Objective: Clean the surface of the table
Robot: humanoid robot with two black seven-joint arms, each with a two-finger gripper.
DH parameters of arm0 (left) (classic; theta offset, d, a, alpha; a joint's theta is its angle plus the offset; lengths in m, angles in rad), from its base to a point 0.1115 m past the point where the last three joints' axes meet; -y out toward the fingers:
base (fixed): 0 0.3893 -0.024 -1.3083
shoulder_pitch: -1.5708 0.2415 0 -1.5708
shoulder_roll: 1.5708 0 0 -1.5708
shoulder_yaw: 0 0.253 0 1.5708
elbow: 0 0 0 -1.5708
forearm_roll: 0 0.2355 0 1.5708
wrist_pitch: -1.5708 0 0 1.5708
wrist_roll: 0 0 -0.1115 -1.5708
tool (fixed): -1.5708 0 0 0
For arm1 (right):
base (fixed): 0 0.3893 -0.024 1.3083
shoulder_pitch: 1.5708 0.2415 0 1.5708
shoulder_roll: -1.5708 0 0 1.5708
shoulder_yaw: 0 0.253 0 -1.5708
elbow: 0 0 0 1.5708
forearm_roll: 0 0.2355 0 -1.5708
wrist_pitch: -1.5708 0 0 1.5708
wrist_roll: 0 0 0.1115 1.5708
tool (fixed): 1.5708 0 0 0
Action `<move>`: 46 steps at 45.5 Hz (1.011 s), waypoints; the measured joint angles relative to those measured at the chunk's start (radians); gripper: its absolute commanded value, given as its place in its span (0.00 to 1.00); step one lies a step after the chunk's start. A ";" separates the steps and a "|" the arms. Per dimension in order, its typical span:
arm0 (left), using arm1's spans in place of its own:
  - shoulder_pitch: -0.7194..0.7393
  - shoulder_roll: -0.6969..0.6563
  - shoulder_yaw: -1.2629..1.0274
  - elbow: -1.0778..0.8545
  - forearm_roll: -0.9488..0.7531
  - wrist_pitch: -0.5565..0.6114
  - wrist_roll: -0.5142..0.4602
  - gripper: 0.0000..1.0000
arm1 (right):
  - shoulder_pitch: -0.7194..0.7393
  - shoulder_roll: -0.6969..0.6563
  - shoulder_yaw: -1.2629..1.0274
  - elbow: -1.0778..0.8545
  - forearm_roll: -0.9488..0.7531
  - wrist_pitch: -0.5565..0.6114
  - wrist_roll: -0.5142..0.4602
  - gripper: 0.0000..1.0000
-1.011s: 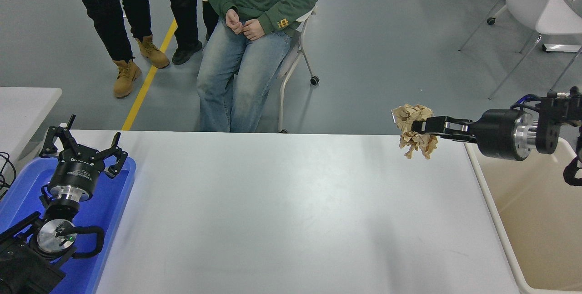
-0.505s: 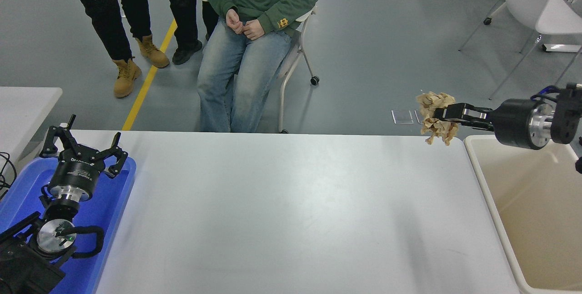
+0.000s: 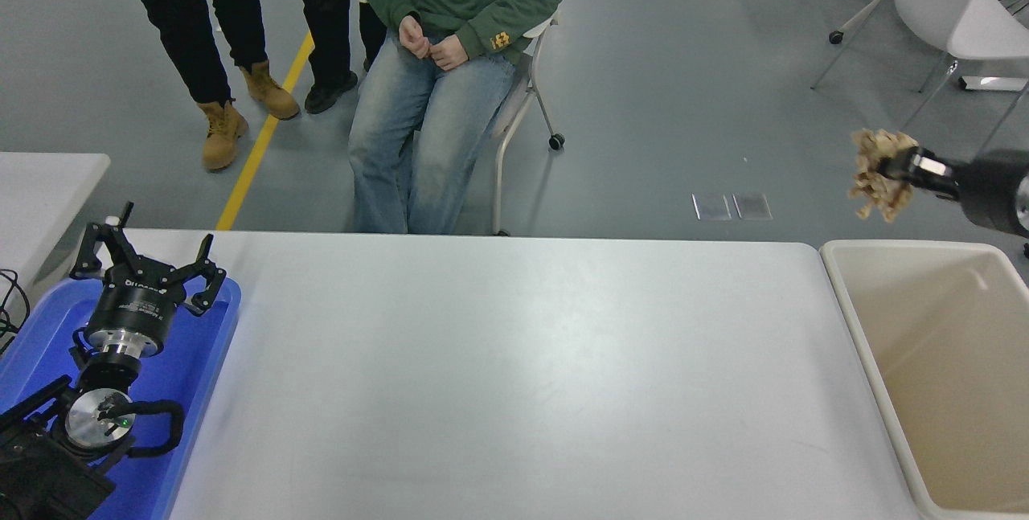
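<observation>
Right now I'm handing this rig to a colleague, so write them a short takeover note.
Right hand: shut on a crumpled brown paper wad, held in the air beyond the far end of the beige bin.
Left hand: open, parked over the blue tray.
White table surface: no litter visible on it.
Done: wad lifted off the table.
Left: bring it over the bin and release it.

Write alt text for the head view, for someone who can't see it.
The right end effector holds a crumpled brown paper wad in the air near the far end of a beige bin, off the bare white table surface. The left end effector sits open over a blue tray. People wait beyond the table.
</observation>
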 measured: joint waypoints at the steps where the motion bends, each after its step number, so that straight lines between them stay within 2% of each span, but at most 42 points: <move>1: 0.000 0.000 0.000 0.000 0.000 0.000 0.000 1.00 | -0.001 0.012 -0.007 -0.032 0.000 0.000 0.002 0.00; 12: 0.000 0.000 0.000 0.000 0.000 0.000 0.000 1.00 | -0.024 0.113 -0.047 -0.262 0.001 -0.035 0.005 0.00; 25: 0.000 0.000 0.000 0.000 0.000 0.001 0.000 1.00 | -0.078 0.253 -0.061 -0.465 0.013 -0.134 0.001 0.00; 46: -0.002 0.000 0.001 0.000 0.000 0.001 0.000 1.00 | -0.147 0.375 -0.107 -0.614 0.242 -0.240 -0.003 0.00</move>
